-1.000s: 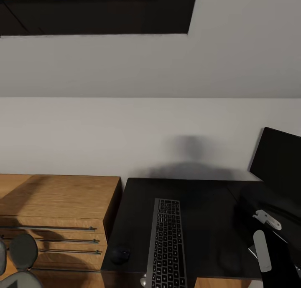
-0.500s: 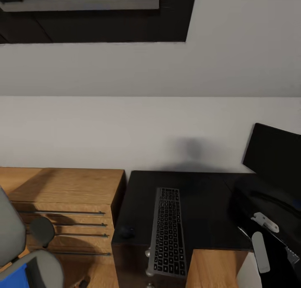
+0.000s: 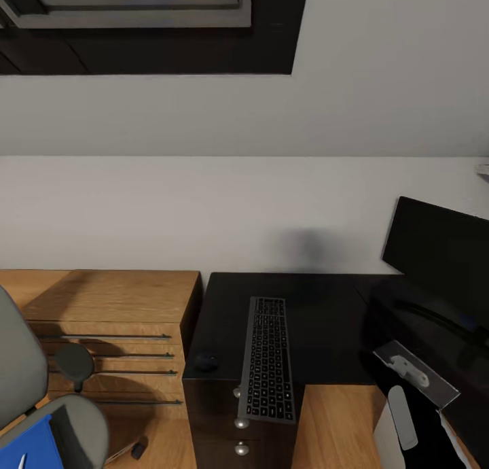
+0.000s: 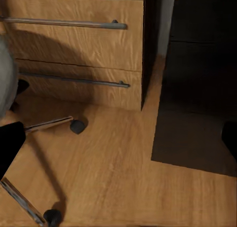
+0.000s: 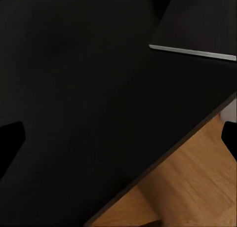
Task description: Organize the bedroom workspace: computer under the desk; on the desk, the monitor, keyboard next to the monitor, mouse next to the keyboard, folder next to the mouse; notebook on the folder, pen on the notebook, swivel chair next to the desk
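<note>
The black desk (image 3: 326, 319) stands against the grey wall. The keyboard (image 3: 268, 360) lies lengthwise on it, its near end over the desk's front edge. The small black mouse (image 3: 206, 361) sits left of the keyboard near the desk's corner. The monitor (image 3: 441, 251) stands at the right. At the lower left is the swivel chair (image 3: 24, 380), with the blue folder (image 3: 27, 448) and a white pen (image 3: 20, 461) on its seat. My left gripper (image 4: 118, 143) is open above the floor beside the chair's star base (image 4: 34, 131). My right gripper (image 5: 118, 135) is open over the desk top (image 5: 89, 89). The computer is partly in view below the desk's edge, and the notebook lies on the desk at the lower right.
A low wooden drawer cabinet (image 3: 102, 333) adjoins the desk's left side. The desk's black drawer unit (image 3: 224, 428) with silver knobs faces me. My right arm (image 3: 407, 414) crosses the lower right. Wood floor (image 4: 113, 177) lies between chair and desk. A skylight (image 3: 136, 7) is overhead.
The whole view has shifted as the camera drew back. The chair with the blue folder, the desk's front and its drawer unit have come into view.
</note>
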Available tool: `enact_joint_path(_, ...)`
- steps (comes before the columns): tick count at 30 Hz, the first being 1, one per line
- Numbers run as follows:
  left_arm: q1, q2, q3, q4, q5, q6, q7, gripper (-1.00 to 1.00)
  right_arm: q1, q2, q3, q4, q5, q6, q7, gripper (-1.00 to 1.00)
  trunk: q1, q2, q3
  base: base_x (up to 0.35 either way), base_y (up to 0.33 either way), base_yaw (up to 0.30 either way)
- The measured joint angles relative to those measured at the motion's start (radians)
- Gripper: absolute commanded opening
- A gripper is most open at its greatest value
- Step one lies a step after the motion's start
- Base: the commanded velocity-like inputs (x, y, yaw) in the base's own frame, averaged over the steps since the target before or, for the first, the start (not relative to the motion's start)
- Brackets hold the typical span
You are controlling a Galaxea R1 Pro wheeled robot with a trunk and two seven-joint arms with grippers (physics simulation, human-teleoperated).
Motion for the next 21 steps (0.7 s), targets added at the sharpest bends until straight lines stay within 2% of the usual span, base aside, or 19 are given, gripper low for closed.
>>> enact_joint_path(1, 0.0, 0.002, 0.0, 0.0, 0.009, 0.001, -0.001, 1.0, 0.0, 0.002, 0.002, 0.002, 0.0, -0.011, 0.001, 1.0, 0.0, 0.0, 0.0, -0.002, 0.0, -0.001)
enact_joint_path(2, 0.0, 0.036, 0.009, -0.007, 0.056, 0.024, -0.011, 1.0, 0.0, 0.009, 0.009, 0.012, 0.0, -0.051, 0.002, 1.0, 0.0, 0.0, 0.0, -0.001, 0.0, -0.001)
enact_joint_path(3, 0.0, 0.045, 0.004, -0.012, 0.056, 0.042, -0.013, 1.0, 0.0, 0.009, 0.009, 0.014, 0.001, -0.056, 0.002, 1.0, 0.0, 0.0, 0.0, 0.0, 0.0, 0.0)
enact_joint_path(5, 0.0, 0.061, 0.002, -0.038, 0.062, 0.122, -0.016, 1.0, 0.0, 0.01, 0.01, 0.016, 0.001, -0.062, 0.002, 1.0, 0.0, 0.0, 0.0, 0.0, 0.0, 0.0)
enact_joint_path(6, 0.0, 0.07, 0.001, -0.067, 0.066, 0.194, -0.019, 1.0, 0.0, 0.01, 0.01, 0.017, 0.001, -0.064, 0.002, 1.0, 0.0, 0.0, 0.0, 0.0, 0.0, 0.0)
enact_joint_path(7, 0.0, 0.076, 0.002, -0.086, 0.07, 0.237, -0.023, 1.0, 0.0, 0.01, 0.01, 0.017, 0.0, -0.065, 0.002, 1.0, 0.0, 0.0, 0.0, 0.0, 0.0, 0.0)
enact_joint_path(8, 0.0, 0.109, 0.004, -0.194, 0.096, 0.406, -0.049, 1.0, 0.0, 0.011, 0.01, 0.018, 0.0, -0.067, 0.002, 1.0, 0.0, 0.0, 0.0, 0.0, 0.0, 0.0)
enact_joint_path(10, 0.0, 0.132, 0.014, -0.274, 0.126, 0.502, -0.068, 1.0, 0.0, 0.011, 0.01, 0.019, 0.0, -0.068, 0.002, 1.0, 0.0, 0.0, 0.0, 0.0, 0.0, 0.0)
enact_joint_path(11, 0.0, 0.155, 0.027, -0.359, 0.162, 0.6, -0.082, 1.0, 0.0, 0.011, 0.01, 0.02, 0.0, -0.068, 0.002, 1.0, 0.0, 0.0, 0.0, 0.0, 0.0, 0.0)
enact_joint_path(13, 0.0, 0.181, 0.048, -0.453, 0.202, 0.709, -0.091, 1.0, 0.0, 0.011, 0.01, 0.02, 0.0, -0.069, 0.002, 1.0, 0.0, 0.0, 0.0, 0.0, 0.0, 0.0)
enact_joint_path(14, 0.0, 0.249, 0.178, -0.593, 0.299, 1.041, -0.094, 1.0, 0.0, 0.011, 0.01, 0.021, -0.001, -0.069, 0.002, 1.0, 0.0, 0.0, 0.0, 0.0, 0.0, 0.0)
enact_joint_path(15, -0.001, 0.288, 0.203, -0.746, 0.301, 1.132, -0.091, 1.0, 0.0, 0.011, 0.01, 0.021, -0.001, -0.069, 0.002, 1.0, 0.0, 0.0, 0.0, 0.0, 0.0, 0.0)
enact_joint_path(16, -0.001, 0.282, 0.22, -0.939, 0.305, 1.164, -0.086, 1.0, 0.0, 0.011, 0.01, 0.021, -0.001, -0.069, 0.002, 1.0, 0.0, 0.0, 0.0, 0.0, 0.0, 0.0)
enact_joint_path(17, -0.001, 0.287, 0.248, -1.036, 0.308, 1.21, -0.075, 1.0, 0.0, 0.011, 0.01, 0.021, -0.001, -0.069, 0.002, 1.0, 0.0, 0.0, 0.0, 0.0, 0.0, 0.0)
enact_joint_path(18, 0.0, 0.289, 0.259, -1.072, 0.311, 1.228, -0.068, 1.0, 0.0, 0.011, 0.01, 0.021, -0.001, -0.069, 0.002, 1.0, 0.0, 0.0, 0.0, 0.0, 0.0, 0.0)
enact_joint_path(20, 0.0, 0.293, 0.292, -1.27, 0.324, 1.288, -0.006, 1.0, 0.0, 0.011, 0.009, 0.023, -0.001, -0.07, 0.002, 1.0, 0.004, -0.007, -0.003, 0.0, 0.0, 0.0)
enact_joint_path(21, 0.0, 0.294, 0.293, -1.281, 0.324, 1.29, -0.003, 1.0, 0.0, 0.011, 0.009, 0.023, 0.0, -0.071, 0.002, 1.0, 0.007, -0.014, -0.006, 0.0, 0.0, 0.0)
